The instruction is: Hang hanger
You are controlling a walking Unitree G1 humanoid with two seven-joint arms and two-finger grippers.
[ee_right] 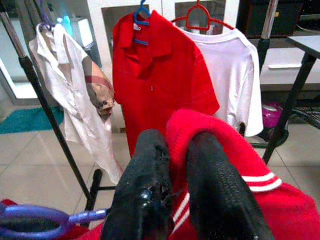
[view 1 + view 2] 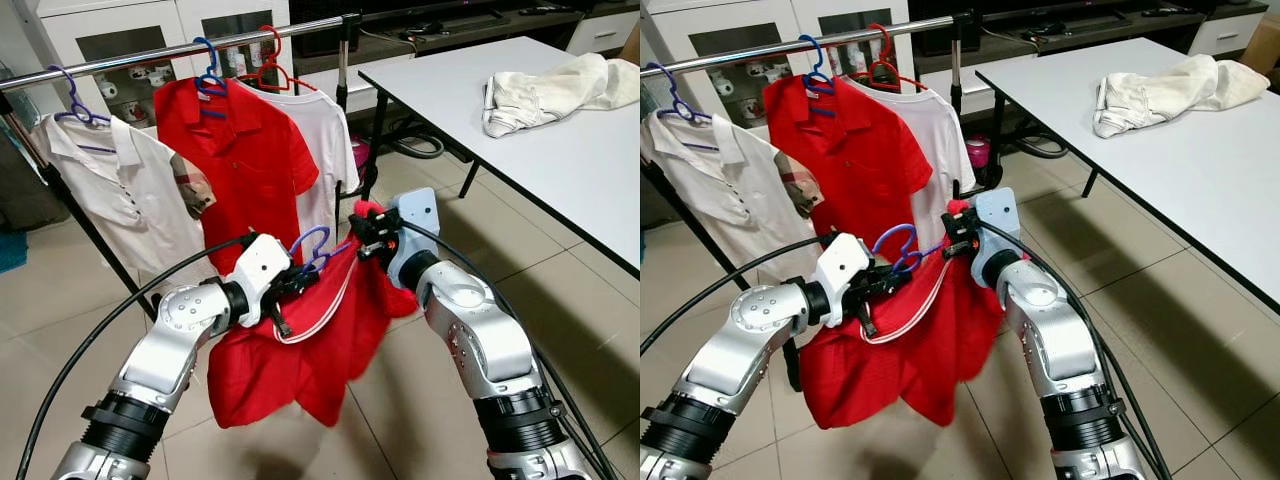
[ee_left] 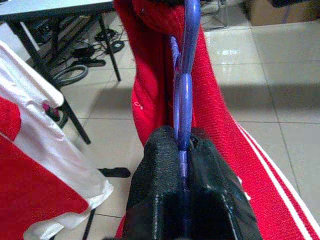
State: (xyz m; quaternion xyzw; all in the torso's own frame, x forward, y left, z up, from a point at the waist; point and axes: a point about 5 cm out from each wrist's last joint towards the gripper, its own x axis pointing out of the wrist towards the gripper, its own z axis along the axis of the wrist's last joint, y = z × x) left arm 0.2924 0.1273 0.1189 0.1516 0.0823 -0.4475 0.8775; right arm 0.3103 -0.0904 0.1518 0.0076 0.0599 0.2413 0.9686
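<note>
While we hold the red shirt (image 2: 300, 350) out in front of the clothes rail (image 2: 180, 50), our left gripper (image 3: 184, 150) is clenched on the neck of the purple hanger (image 2: 310, 245), its hook curling up between the two wrists, below the rail and well short of it. Our right gripper (image 1: 177, 165) is pinching a fold of the shirt at the far shoulder, red cloth bunched between the two black fingers (image 1: 145, 190). The shirt sags below both arms, its white-striped collar (image 2: 320, 310) drooping open above the floor. On the rail hang three garments: a white blouse (image 2: 120, 190) on a purple hanger near the left end, a red polo (image 2: 235, 150) on a blue hanger in the middle, and a white T-shirt (image 2: 325, 150) on a red hanger beside the right upright. Pale glossy tiles (image 2: 60, 290) run underneath. To our right stands a white table (image 2: 560, 160) on dark legs, a crumpled cream garment (image 2: 555, 85) lying near its far edge. White cabinets (image 2: 130, 35) line the back wall, and cables (image 2: 420, 145) coil on the floor under the table.
</note>
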